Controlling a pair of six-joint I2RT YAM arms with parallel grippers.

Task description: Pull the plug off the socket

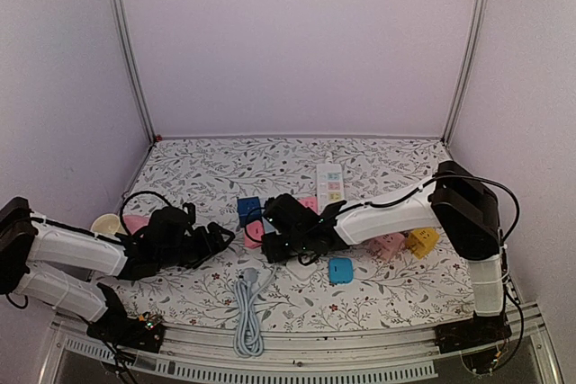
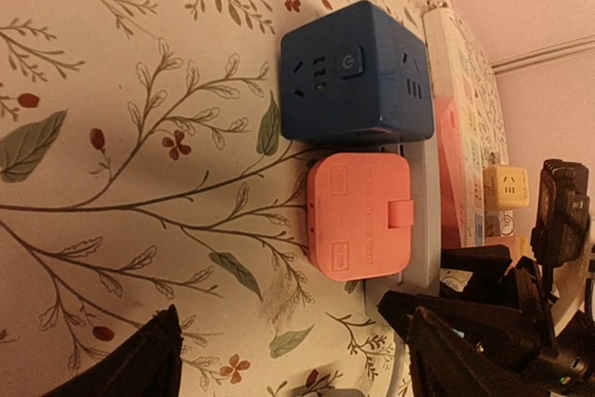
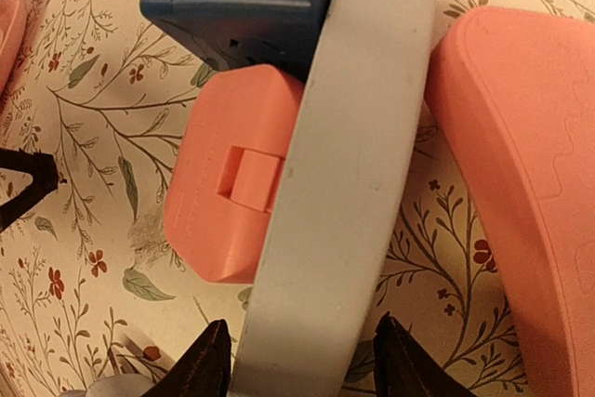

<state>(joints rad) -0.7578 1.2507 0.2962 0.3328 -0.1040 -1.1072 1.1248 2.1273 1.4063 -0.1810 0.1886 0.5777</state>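
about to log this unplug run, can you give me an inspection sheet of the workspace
surface: floral tablecloth, lying flat
job's things: pink plug plugged into white power strip, beside blue cube socket
clutter: yellow cube, cup, small blue adapter
grippers: left gripper open, short of the plug; right gripper closing on the strip
cables: coiled grey cable near the front edge
surroundings: white walls, metal frame posts

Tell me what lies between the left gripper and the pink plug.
Nothing but bare floral cloth: in the left wrist view the stretch from the left gripper to the pink plug is clear.
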